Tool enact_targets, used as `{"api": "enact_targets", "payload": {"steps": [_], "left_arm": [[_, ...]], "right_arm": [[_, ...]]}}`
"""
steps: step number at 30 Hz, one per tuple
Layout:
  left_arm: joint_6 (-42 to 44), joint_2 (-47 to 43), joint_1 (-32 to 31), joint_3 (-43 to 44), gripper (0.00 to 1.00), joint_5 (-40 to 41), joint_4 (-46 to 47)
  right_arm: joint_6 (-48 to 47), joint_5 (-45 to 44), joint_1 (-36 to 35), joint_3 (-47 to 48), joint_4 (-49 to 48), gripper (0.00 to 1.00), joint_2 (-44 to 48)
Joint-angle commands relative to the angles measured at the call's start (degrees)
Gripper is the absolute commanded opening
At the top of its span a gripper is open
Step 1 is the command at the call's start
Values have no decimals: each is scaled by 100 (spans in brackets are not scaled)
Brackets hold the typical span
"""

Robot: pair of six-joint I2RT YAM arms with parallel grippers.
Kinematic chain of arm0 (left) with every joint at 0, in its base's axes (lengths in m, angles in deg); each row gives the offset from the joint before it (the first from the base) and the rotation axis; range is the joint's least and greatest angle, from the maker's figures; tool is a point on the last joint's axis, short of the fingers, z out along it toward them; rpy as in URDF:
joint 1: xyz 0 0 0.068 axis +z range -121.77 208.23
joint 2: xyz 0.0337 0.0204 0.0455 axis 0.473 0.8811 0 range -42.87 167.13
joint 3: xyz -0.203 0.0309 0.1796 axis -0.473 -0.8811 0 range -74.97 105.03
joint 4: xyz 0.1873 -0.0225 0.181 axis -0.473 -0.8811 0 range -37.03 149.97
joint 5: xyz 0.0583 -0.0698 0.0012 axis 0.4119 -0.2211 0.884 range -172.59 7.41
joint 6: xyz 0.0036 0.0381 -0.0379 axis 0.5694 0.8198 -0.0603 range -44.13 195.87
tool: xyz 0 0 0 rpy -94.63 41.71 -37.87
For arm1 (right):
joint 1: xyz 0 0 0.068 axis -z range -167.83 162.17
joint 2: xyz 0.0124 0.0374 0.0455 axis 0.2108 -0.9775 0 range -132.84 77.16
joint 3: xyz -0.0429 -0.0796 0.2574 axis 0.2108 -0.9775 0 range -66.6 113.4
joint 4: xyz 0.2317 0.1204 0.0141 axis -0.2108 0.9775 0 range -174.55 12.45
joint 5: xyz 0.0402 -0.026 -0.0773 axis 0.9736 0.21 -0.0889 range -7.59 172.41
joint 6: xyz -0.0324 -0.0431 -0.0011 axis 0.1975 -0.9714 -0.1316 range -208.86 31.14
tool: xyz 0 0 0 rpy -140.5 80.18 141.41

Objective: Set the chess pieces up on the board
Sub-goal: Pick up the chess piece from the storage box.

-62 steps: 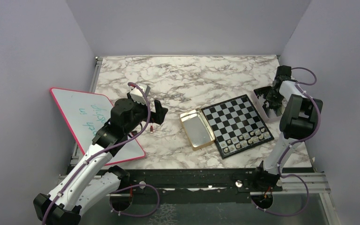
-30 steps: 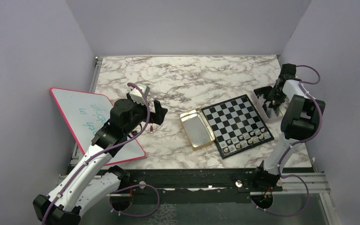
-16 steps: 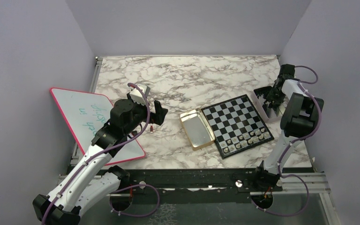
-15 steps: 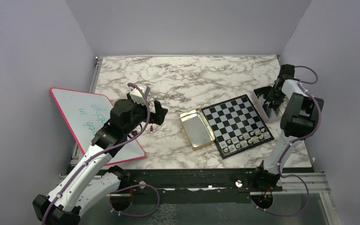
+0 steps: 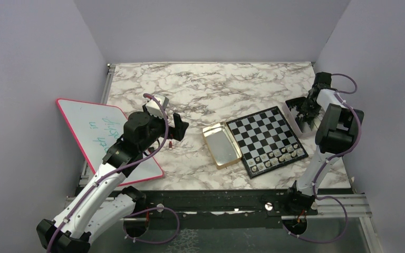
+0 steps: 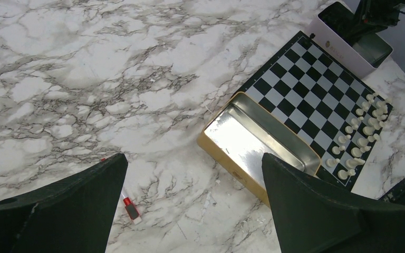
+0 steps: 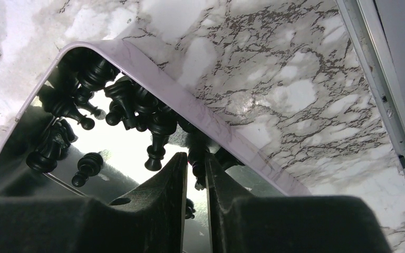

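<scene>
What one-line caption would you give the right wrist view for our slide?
Right end effector, narrowly parted, reaches into a white tray of jumbled black chess pieces on the marble table.

White shells are covering the long links of the left arm (image 5: 87,197) and the right arm (image 5: 310,176), with black housings sitting at the joints. Purple cables (image 5: 341,77) are looping alongside. The left tool (image 6: 193,158) and right tool (image 7: 195,158) are showing matte black wedge fingers.
</scene>
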Motion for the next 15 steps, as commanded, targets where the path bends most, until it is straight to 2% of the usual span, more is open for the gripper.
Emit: {"api": "enact_targets", "payload": {"steps": [1, 8, 15], "left_arm": [[60, -100, -37, -26, 99, 134, 50], [72, -120, -42, -34, 99, 136, 50], [65, -122, -42, -29, 99, 122, 50]], "right_arm": [[-115, -95, 23, 197, 32, 20, -56], [-117, -154, 28, 179, 64, 10, -37], [-29, -187, 0, 191, 264, 8, 261]]}}
